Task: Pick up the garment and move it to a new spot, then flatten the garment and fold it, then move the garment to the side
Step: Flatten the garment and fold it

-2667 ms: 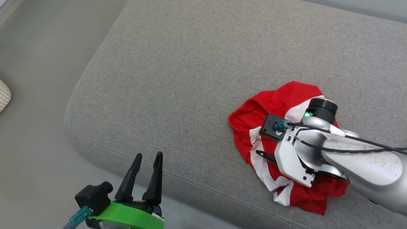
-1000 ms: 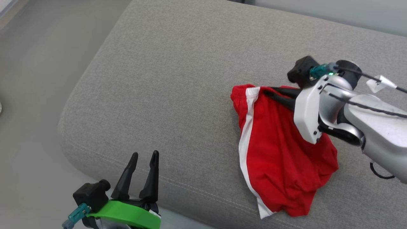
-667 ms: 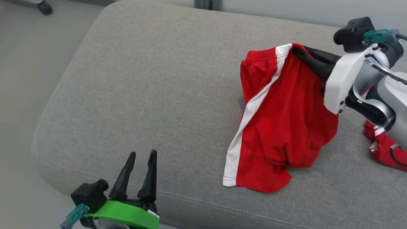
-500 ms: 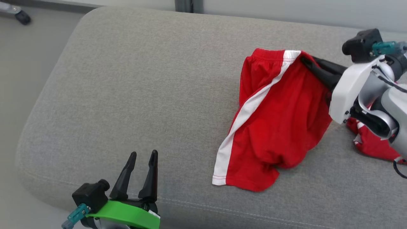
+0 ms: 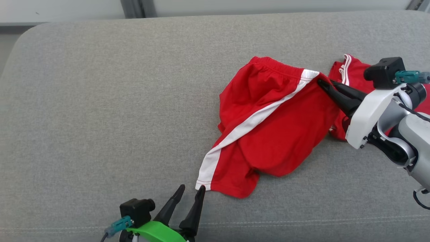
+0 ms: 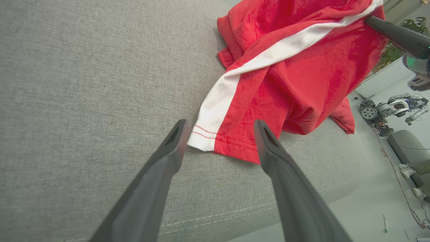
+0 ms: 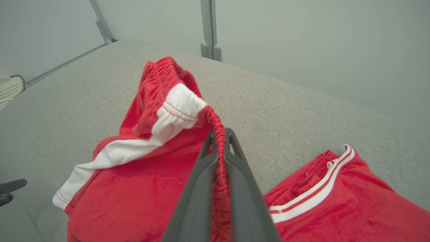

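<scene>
On the grey fabric sofa cushion (image 5: pixel 100 101), the red shorts with a white side stripe (image 5: pixel 278 134) are lying diagonally, waistband far-right and hem near-left, beside another red white-trimmed garment (image 5: pixel 349 72). The right wrist view is revealing the right gripper (image 7: pixel 220 132) clamped on the waistband. The left wrist view is showing the left gripper (image 6: pixel 220 126) spread wide, empty, flanking the hem corner.

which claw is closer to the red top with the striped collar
Right. The right claw, shut on the shorts at the waistband, sits beside the top; the left claw is open at the shorts' far hem.
</scene>
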{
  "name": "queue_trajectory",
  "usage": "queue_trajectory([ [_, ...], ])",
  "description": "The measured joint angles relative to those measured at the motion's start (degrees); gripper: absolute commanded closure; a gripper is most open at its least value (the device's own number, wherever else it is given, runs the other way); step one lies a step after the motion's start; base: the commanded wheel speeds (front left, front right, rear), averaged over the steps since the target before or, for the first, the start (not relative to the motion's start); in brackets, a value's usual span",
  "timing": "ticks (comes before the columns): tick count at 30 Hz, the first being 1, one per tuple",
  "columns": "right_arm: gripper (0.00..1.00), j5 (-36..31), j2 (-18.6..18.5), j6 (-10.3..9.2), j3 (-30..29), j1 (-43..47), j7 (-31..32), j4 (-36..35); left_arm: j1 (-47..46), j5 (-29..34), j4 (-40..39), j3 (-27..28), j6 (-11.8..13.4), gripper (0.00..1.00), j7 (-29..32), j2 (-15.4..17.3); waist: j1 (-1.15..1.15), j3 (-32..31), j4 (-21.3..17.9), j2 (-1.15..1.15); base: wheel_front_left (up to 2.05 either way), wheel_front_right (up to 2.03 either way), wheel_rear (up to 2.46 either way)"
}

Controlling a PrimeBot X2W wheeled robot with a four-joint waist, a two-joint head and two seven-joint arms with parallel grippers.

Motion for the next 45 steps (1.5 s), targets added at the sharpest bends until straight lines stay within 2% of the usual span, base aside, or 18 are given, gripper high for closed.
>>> queue_trajectory([
  [8,1.00,0.0,-1.2,-0.42,-0.8,0.0,-1.5,-0.4,-6.9,1.6,6.5,-2.2,-0.1,0.00,1.3,0.2,0.00,3.0,-2.8,0.00,0.00,0.00,0.00],
  [18,1.00,-0.1,-1.2,-0.43,-0.8,0.0,-2.5,-0.5,-11.2,2.9,12.8,-4.1,-0.5,0.00,0.8,0.1,0.00,4.7,-3.5,0.00,0.00,0.00,0.00],
  [19,1.00,-0.1,-1.2,-0.43,-0.8,0.0,-2.6,-0.5,-11.5,2.9,13.2,-4.3,-0.5,0.48,0.7,0.1,0.00,4.7,-3.5,0.00,0.00,0.00,0.00],
  [20,1.00,-0.1,-1.2,-0.45,-0.8,0.0,-2.7,-0.5,-11.8,2.6,13.5,-4.4,-0.5,0.67,0.6,0.1,0.00,4.8,-3.4,0.00,0.00,0.00,0.00],
  [21,1.00,-0.1,-1.2,-0.51,-0.8,0.1,-2.8,-0.5,-11.9,2.3,13.7,-4.5,-0.5,1.00,0.4,0.1,0.00,4.8,-3.3,0.00,0.00,0.00,0.00],
  [26,1.00,0.0,-1.1,-0.91,-1.1,1.1,-4.0,-0.2,-12.2,-0.2,13.5,-4.8,-0.6,1.00,-1.3,0.1,0.00,4.5,-2.9,0.00,0.00,0.00,0.00],
  [31,1.00,0.8,0.1,-1.01,-1.7,3.3,-6.2,-0.1,-12.2,-1.1,10.3,-2.8,-0.6,1.00,-3.4,0.7,0.00,3.4,-2.4,0.00,0.00,0.00,0.00],
  [39,1.00,7.8,4.3,-1.43,-5.5,9.0,-12.3,-2.2,-12.2,-2.2,2.4,3.1,-0.6,1.00,-4.9,5.3,0.00,0.1,-1.8,0.00,0.00,0.00,0.00],
  [45,1.00,14.5,6.9,-0.80,-8.8,13.8,-13.1,-6.3,-11.4,-3.6,-4.6,8.6,-0.6,1.00,-5.1,8.7,0.00,-3.2,-2.1,0.00,0.00,0.00,0.00],
])
